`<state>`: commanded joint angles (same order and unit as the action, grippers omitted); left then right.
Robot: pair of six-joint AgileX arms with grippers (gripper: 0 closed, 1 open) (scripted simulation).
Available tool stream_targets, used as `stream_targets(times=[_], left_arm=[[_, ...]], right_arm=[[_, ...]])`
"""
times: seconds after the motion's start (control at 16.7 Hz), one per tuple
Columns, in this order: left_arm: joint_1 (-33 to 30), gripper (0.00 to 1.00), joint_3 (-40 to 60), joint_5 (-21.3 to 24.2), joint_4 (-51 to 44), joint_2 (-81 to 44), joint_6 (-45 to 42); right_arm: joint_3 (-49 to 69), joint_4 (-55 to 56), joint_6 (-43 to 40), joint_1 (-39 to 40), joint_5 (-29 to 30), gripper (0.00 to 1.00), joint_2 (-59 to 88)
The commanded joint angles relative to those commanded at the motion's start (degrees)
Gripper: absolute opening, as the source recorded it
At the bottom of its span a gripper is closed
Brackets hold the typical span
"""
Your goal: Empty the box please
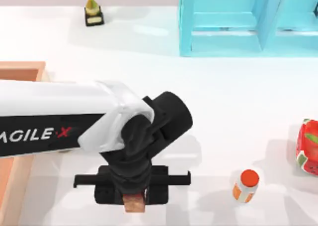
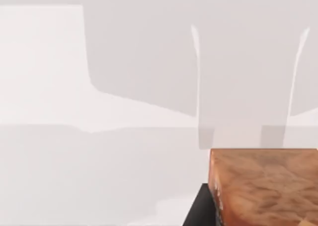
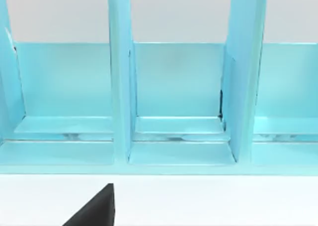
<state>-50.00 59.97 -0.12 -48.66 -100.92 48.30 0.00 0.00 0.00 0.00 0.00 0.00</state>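
The salmon-orange box (image 1: 22, 71) lies at the table's left edge, mostly covered by my left arm. That arm reaches right to the near middle of the table. Its gripper (image 1: 133, 197) is shut on a brown, wood-grained block (image 1: 134, 206), well to the right of the box. In the left wrist view the block (image 2: 263, 186) hangs close above the white table, beside a black finger (image 2: 201, 211). My right gripper (image 3: 97, 211) is parked facing the turquoise shelf unit (image 3: 174, 102).
A small bottle with an orange cap (image 1: 246, 185) stands at the near right. A red packet (image 1: 309, 147) lies at the right edge. The turquoise shelf unit (image 1: 248, 22) stands at the back right, and a gold trophy (image 1: 92, 7) at the back left.
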Motion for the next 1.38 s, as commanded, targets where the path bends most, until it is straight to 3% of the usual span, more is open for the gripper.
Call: stream_targets(times=[0.42, 1.2, 1.38], left_arm=[[-0.1, 0.0, -2.4, 0.0, 3.9, -1.9, 0.0], [-0.1, 0.98, -2.4, 0.0, 3.9, -1.9, 0.0], [-0.1, 1.0, -2.4, 0.0, 3.9, -1.9, 0.0]], right_arm=[[0.0, 0.0, 0.0, 0.0, 0.0, 1.0, 0.0], [0.0, 0.0, 0.0, 0.0, 0.0, 1.0, 0.0], [0.0, 0.0, 0.0, 0.0, 0.0, 1.0, 0.0]])
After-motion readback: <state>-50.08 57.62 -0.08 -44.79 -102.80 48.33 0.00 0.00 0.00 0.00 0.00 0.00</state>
